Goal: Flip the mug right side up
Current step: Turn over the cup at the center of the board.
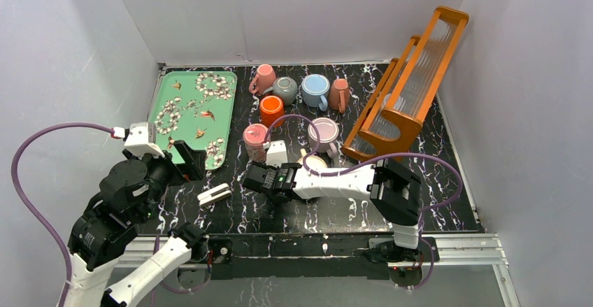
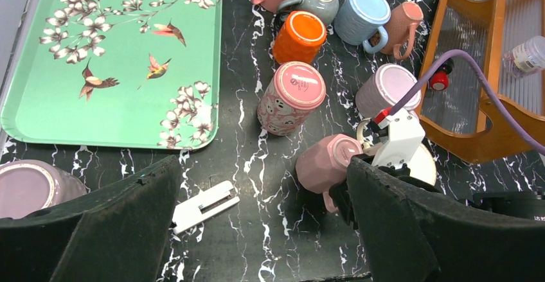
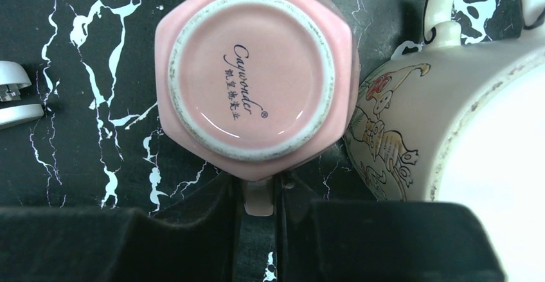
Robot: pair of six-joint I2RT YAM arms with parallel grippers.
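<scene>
currently: right gripper at the handle of the inverted pink mug

the pink mug (image 3: 254, 76) stands rim down on the table (image 2: 270, 243), left of centre and toward the near edge, with its printed base facing up. it therefore needs a half turn about a horizontal axis. the handle (image 3: 259, 206) points toward the near edge, straight at the right gripper (image 3: 257, 195), which is low and tilted down toward the table. this approach is judged to be chosen because the handle is the only narrow part the jaws can span, and a side grip leaves the wrist free to roll the mug over.

the jaws stand close on either side of the handle. the pads already press it.

a cream mug (image 3: 411, 134) sits just beside the pink mug on its right, so the roll is likely to need a lift first.

the left gripper (image 2: 257, 230) is spread wide and holds nothing. it hangs over the near left part of the table, near the green tray (image 2: 38, 121), apart from the work.
</scene>
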